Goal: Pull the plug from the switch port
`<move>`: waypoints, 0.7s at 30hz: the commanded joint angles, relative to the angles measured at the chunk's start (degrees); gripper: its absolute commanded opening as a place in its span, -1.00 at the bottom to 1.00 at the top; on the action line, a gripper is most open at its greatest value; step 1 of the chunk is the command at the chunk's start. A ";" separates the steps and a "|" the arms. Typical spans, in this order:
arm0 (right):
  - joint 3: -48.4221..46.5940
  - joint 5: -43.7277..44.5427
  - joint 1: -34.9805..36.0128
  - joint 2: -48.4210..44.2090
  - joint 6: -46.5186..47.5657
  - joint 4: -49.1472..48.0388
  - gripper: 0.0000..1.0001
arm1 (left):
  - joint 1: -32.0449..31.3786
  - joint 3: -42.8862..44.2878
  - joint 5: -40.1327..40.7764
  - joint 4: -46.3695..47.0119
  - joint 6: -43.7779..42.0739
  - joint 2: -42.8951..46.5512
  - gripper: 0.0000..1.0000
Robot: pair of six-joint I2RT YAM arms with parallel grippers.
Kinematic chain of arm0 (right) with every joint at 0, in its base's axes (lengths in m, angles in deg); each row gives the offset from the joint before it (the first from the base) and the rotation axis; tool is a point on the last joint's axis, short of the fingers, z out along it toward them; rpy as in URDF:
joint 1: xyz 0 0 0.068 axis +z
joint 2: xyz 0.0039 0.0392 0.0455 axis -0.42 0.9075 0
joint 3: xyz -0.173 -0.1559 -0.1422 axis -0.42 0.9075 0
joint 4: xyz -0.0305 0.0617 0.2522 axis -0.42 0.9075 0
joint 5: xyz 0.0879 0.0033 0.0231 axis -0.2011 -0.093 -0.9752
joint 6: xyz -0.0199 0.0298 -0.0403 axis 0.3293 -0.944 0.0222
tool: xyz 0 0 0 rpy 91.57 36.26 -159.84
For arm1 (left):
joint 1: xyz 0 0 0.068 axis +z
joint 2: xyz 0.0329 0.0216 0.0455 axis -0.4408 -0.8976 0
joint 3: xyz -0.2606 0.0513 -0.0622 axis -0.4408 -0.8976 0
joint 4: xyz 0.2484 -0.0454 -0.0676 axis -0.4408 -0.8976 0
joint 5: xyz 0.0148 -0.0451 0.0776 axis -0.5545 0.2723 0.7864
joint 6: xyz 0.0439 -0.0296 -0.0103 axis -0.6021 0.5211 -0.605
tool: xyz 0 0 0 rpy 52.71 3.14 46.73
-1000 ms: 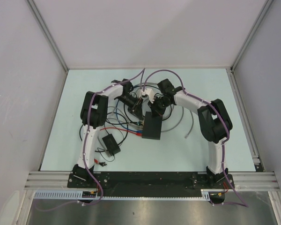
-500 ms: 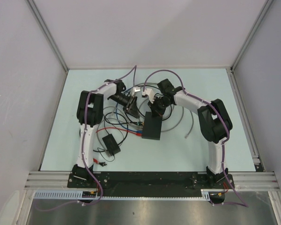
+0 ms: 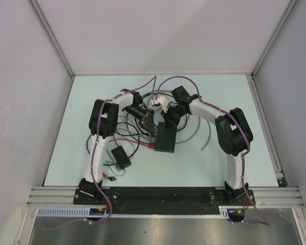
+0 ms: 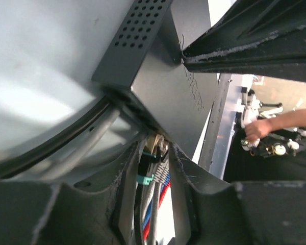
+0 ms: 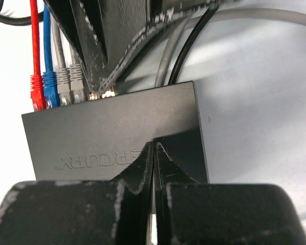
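The switch [image 3: 164,140] is a flat dark grey box in mid-table, also seen in the left wrist view [image 4: 163,92] and the right wrist view [image 5: 117,127]. Its port row [image 5: 71,102] holds red [image 5: 38,94], blue [image 5: 51,87] and grey plugs. My left gripper [image 3: 149,122] sits at the port edge with its jaws [image 4: 154,149] closing around a clear-tipped plug [image 4: 160,148] beside a teal-tabbed one [image 4: 145,178]. My right gripper [image 3: 168,122] is shut, its tips [image 5: 153,145] pressed on the switch top.
A smaller black box [image 3: 121,156] with thin wires lies to the near left. Loose grey, black, red and blue cables [image 3: 130,133] loop around the left arm. A grey cable [image 3: 206,138] curves right of the switch. A person's hand [image 4: 275,122] shows beyond the table edge.
My left gripper drew back to the left half a second ago and has returned to the port edge of the switch. The right gripper and the switch have stayed put.
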 commanded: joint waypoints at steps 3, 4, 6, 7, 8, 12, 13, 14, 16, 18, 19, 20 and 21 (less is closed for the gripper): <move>3.12 2.98 1.73 3.33 -0.17 8.89 -1.00 | -1.78 1.81 -1.58 -3.61 -5.51 -2.14 -0.42; 3.12 2.98 1.82 3.41 -0.25 8.89 -1.00 | -1.69 1.81 -1.49 -3.25 -4.89 -2.14 -0.43; 3.03 3.07 1.73 3.33 -0.25 8.89 -1.00 | -1.69 1.99 -1.32 -2.64 -4.36 -2.23 -0.47; 3.12 3.07 1.82 3.33 -0.25 8.89 -1.00 | -1.69 2.07 -0.79 -2.20 -3.75 -2.23 -0.51; 3.12 3.07 1.73 3.33 -0.17 8.89 -1.00 | -1.69 2.25 -0.35 -1.59 -3.05 -2.32 -0.61; 3.21 3.33 1.82 3.24 -0.17 9.06 -1.00 | -1.52 2.77 1.75 0.35 -1.02 -1.88 -0.80; 3.21 3.33 1.73 3.24 -0.17 9.06 -1.00 | -1.08 3.04 2.54 0.79 -0.59 -1.62 -0.82; 3.12 3.33 1.73 3.15 -0.17 9.24 -1.00 | -0.64 3.30 3.77 1.31 -0.41 -1.36 -0.88; 3.12 3.42 1.73 3.15 -0.08 9.33 -1.00 | 0.94 3.65 4.04 2.37 0.47 -1.09 -0.95; 3.21 3.33 1.73 3.24 0.01 9.24 -1.00 | 1.21 4.09 4.57 1.06 -0.48 -1.26 -0.99; 3.21 3.24 1.73 3.24 0.10 9.15 -1.00 | 1.12 4.01 4.66 0.01 -2.93 -1.44 -0.99; 3.12 3.24 1.82 3.24 0.10 9.06 -1.00 | 0.95 4.01 4.75 -2.70 -4.08 -1.70 -1.00; 3.12 3.24 1.73 3.33 0.10 9.06 -1.00 | 0.77 4.18 4.49 -4.38 -5.66 -1.97 -1.00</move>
